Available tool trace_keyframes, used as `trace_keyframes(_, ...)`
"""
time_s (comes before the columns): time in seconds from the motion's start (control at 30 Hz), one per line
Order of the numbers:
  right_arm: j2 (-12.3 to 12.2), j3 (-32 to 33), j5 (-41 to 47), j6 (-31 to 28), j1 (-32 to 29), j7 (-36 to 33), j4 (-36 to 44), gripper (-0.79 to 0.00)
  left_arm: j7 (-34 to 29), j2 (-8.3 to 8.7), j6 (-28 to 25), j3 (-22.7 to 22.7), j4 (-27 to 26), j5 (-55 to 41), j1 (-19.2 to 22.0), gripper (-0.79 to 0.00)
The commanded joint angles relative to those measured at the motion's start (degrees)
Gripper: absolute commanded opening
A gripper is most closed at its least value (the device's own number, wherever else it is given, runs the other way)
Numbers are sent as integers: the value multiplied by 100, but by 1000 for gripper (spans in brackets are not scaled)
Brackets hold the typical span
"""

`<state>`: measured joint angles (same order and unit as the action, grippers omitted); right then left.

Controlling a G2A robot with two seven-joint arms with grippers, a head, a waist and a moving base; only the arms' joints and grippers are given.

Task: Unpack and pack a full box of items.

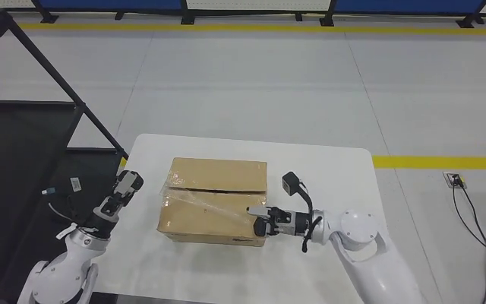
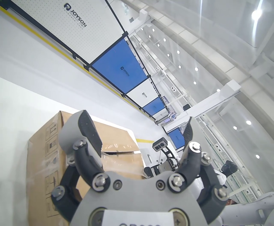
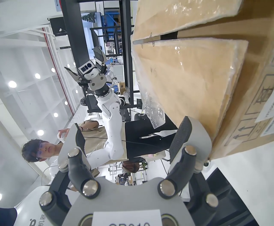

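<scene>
On the table (image 1: 334,175), shut flaps (image 1: 220,175) hide what the box (image 1: 213,216) holds.

Floor (image 1: 250,83): lt grey, glossy, faint seams.
Yellow line (image 1: 250,27): along far edge of floor; 2nd yellow strip (image 1: 429,162) at right, near table.
Table (image 1: 334,171): white top, rounded corners.
Black frame (image 1: 64,76): slanted bars, left of table; dark panel (image 1: 30,152) below it.
Far partition: white panels (image 2: 64,32), perforated, alt. w/ blue panels (image 2: 119,70), black-edged.
Socket (image 1: 453,180): in floor at right, w/ black cable (image 1: 465,214).
Ceiling (image 2: 214,42): white beams, glazing; round lights (image 2: 256,14) in rows.
Black posts (image 3: 73,36): upright, in room behind.
</scene>
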<state>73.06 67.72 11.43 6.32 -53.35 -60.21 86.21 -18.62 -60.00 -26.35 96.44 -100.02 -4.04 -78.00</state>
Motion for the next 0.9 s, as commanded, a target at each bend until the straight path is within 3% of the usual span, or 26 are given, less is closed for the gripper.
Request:
trace_keyframes(0.0,17,-109,28,15,81,24,-110,0,-12,-3,-7,-5,17,-4,17,0)
trace_keyframes(0.2,61,-361,124,-22,337,40,-446,0,-50,-10,-10,18,64,-29,42,0)
trace_keyframes(0.23,65,-386,140,-37,365,46,-481,-71,-59,-10,-14,27,68,-34,42,0)
trace_keyframes(0.33,78,-465,186,-68,443,42,-577,-394,-65,-13,-26,53,84,-57,43,0)
trace_keyframes(0.87,79,-630,196,-172,633,116,-676,-711,-62,-37,-52,115,85,-115,22,0)
